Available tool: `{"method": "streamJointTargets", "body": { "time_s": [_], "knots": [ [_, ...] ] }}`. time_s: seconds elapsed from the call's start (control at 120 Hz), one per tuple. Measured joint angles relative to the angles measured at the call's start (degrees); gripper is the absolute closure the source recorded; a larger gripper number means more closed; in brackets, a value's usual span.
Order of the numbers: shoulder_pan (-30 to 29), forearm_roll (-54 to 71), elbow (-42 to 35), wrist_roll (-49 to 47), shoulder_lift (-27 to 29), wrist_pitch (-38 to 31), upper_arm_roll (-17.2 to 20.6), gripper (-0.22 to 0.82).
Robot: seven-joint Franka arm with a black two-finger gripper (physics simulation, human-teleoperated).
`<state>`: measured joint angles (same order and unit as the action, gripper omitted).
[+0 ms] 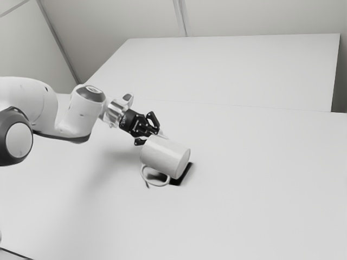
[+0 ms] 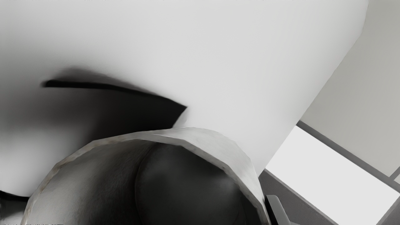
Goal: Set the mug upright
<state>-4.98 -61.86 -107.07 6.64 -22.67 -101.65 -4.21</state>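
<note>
mug (image 1: 165, 156): lying tipped on tabletop's (image 1: 260, 200) left, mouth facing gripper (image 1: 152, 138) | gripper: spread or pinching, cannot tell | righting: confirming hold, turning mouth upward slowly, keeping handle (image 1: 156, 185) clear

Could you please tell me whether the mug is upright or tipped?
Tipped: the mug slants sideways in the exterior view, its open mouth facing the gripper in the wrist view.

In the exterior view the mug (image 1: 165, 157) hides its own mouth and part of the gripper (image 1: 146, 131) behind it; the arm (image 1: 46, 108), away from the mug, is cut off — in the wrist view the bottom edge crops the mug, and a dark shape (image 2: 12, 204) beside it is too unclear to name
</note>
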Motion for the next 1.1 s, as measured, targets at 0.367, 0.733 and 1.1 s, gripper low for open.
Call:
{"method": "streamJointTargets", "body": {
  "time_s": [0.367, 0.733, 1.1],
  "knots": [
    [6.2, 27.7, -0.1, -1.9, 11.0, -7.3, 2.4, 0.78],
    [8.0, 59.8, -2.7, -8.8, 13.1, -14.2, 5.3, 0.79],
    [8.1, 63.1, -6.5, -13.5, 12.6, -25.4, 5.5, 0.79]
  ]
}}
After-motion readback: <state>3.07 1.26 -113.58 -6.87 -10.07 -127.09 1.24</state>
